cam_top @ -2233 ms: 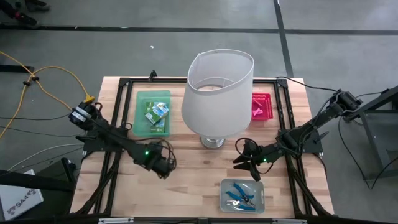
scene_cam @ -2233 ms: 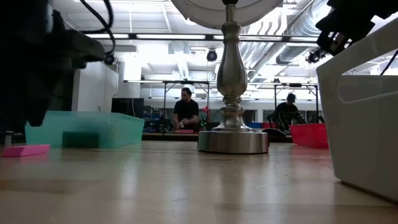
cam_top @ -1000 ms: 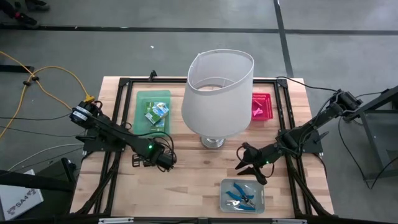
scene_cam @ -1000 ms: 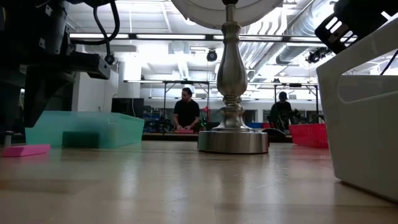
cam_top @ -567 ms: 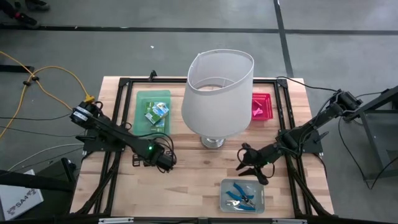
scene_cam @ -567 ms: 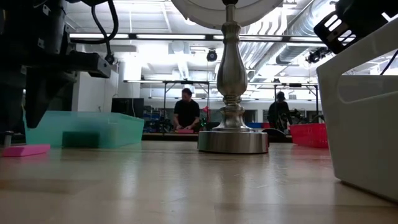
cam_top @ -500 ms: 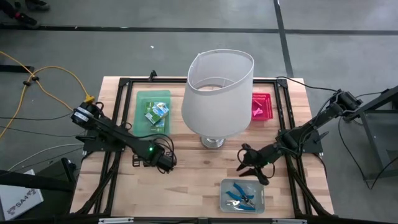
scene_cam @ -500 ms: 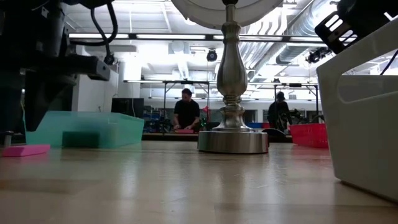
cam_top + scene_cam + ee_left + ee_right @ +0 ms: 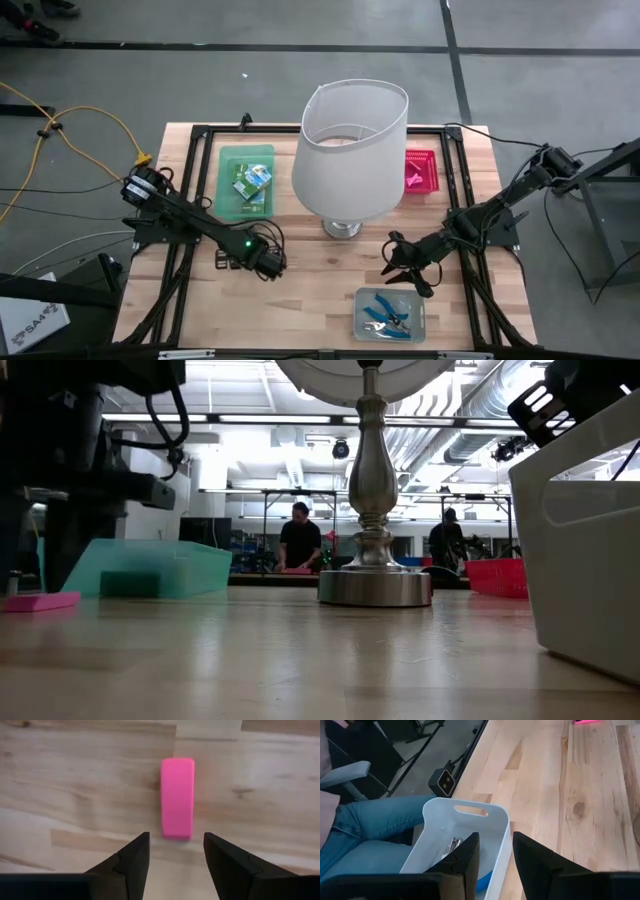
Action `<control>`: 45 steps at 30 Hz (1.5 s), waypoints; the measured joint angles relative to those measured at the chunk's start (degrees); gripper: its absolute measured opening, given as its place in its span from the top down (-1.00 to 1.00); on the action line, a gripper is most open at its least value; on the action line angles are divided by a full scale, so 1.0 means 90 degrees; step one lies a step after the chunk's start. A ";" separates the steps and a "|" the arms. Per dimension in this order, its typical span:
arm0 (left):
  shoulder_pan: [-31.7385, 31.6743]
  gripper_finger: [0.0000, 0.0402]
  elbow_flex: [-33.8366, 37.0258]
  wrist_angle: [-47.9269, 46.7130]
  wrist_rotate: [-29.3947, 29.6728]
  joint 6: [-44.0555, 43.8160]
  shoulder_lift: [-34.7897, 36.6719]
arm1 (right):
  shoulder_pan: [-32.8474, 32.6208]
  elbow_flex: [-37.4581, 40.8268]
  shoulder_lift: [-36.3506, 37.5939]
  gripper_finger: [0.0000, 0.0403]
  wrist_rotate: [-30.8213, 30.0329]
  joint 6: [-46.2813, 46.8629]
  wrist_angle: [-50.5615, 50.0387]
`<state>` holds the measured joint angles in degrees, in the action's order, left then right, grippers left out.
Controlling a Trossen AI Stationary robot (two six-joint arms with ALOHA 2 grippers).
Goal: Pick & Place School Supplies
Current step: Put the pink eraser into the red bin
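L jaws wider, crayon box (image 9: pixel 252 182) in green tray (image 9: pixel 228 200)

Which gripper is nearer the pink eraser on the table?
Left. The left gripper hangs open just above the pink eraser; the right gripper is across the table by the clear tray.

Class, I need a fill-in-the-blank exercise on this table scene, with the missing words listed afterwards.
1. The eraser lying before the left end effector is ____ in colour.
2. The boxes lie in the ____ tray.
3. The pliers lie in the clear tray, which sits near the ____ end effector.
4. At the table's centre stands a white ____.

Missing words: pink; green; right; lamp
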<state>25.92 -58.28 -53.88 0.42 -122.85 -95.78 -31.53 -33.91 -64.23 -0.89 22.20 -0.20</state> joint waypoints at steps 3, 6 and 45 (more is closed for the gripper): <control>-0.0071 0.10 0.0000 -0.0015 0.0154 0.0091 -0.0075 | 0.0001 0.0000 0.0000 0.46 0.0000 0.0002 -0.0007; -0.0163 0.10 0.0000 -0.0008 0.0157 0.0291 -0.0173 | 0.0002 0.0000 0.0000 0.46 0.0000 0.0005 -0.0044; -0.0152 0.34 0.0036 0.0064 0.0144 -0.0005 -0.0431 | 0.0002 0.0000 0.0000 0.46 0.0153 0.0002 -0.0128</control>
<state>24.56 -57.95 -53.30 1.72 -122.89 -99.66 -31.51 -33.91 -64.23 0.49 22.22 -1.35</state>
